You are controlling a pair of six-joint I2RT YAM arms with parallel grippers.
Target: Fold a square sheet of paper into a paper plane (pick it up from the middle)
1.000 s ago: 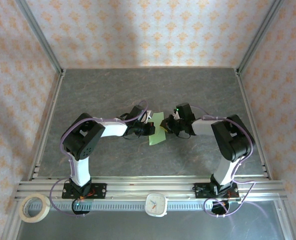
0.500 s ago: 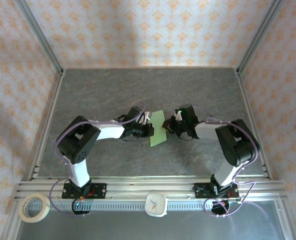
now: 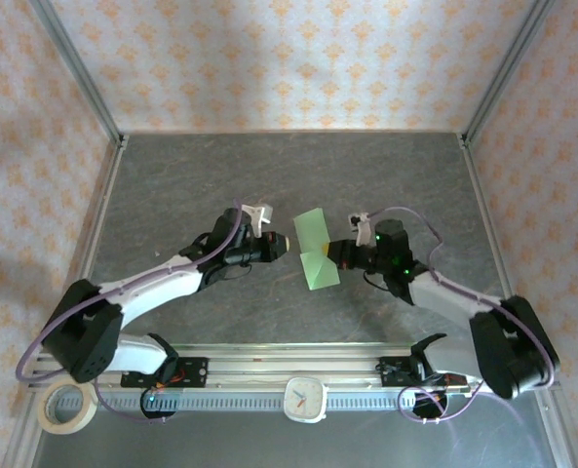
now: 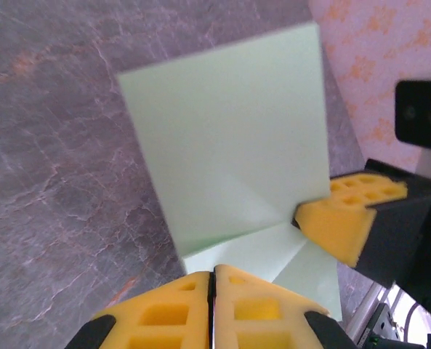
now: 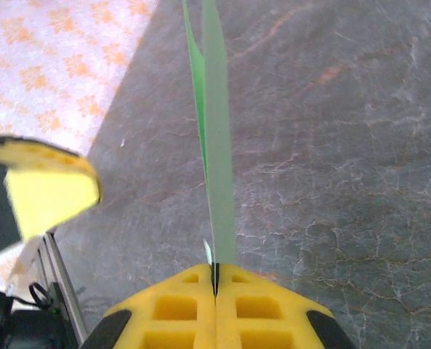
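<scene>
Paper: the thin, matte, pale green paper sheet point(image 3: 315, 246) is partly folded, with creases meeting at one point and two flaps fanning out from it. It is held up over the middle of the grey marbled worktop point(image 3: 191, 185), between the two arms. Whether its lower edge touches the worktop I cannot tell.
Right gripper: the right gripper point(image 5: 215, 280) has its yellow foam fingers pressed together on the sheet, pinching it where the creases meet. The paper runs edge-on straight out of the seam.
Left gripper: the left gripper point(image 4: 211, 289) has its fingers pressed flat against each other with nothing visible between them. It sits just beside the sheet's opposite edge and appears not to touch it.
Weight: likely almost nothing, so a light pinch should carry it.
Stiffness: limp as a flat sheet, but probably firmer along the creases. The free flaps will likely sag or flutter with any quick move.
Surface: matte paper on foam should give fair friction, so slipping seems unlikely.
Fragility: it dents, creases and tears easily, and a stray crease would spoil the plane.
Where to hold: on a fold line or a doubled layer near the middle, not at a loose corner.
Risk: two grippers pulling apart could rip the sheet.
</scene>
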